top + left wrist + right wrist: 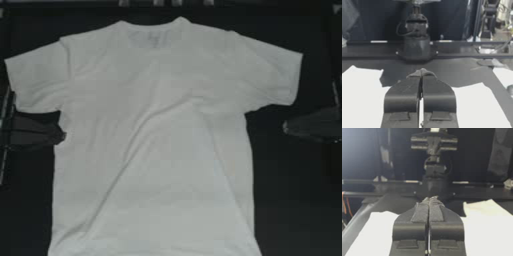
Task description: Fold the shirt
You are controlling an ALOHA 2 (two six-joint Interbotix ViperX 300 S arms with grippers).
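Note:
The white shirt [153,145] lies flat and spread out on the dark table, collar toward the far edge, both sleeves out to the sides, hem at the near edge. My left gripper [60,134] rests at the shirt's left side just under the left sleeve, jaws shut with nothing between them [421,73]. My right gripper [287,127] sits to the right of the shirt below the right sleeve, a gap of bare table away from the body, and is shut as well [429,199]. White shirt cloth [362,100] [482,228] shows on both sides of the jaws in each wrist view.
Dark table surface [294,200] runs along both sides of the shirt. In each wrist view the opposite arm's base [417,47] [434,178] stands across the table in front of a horizontal rail.

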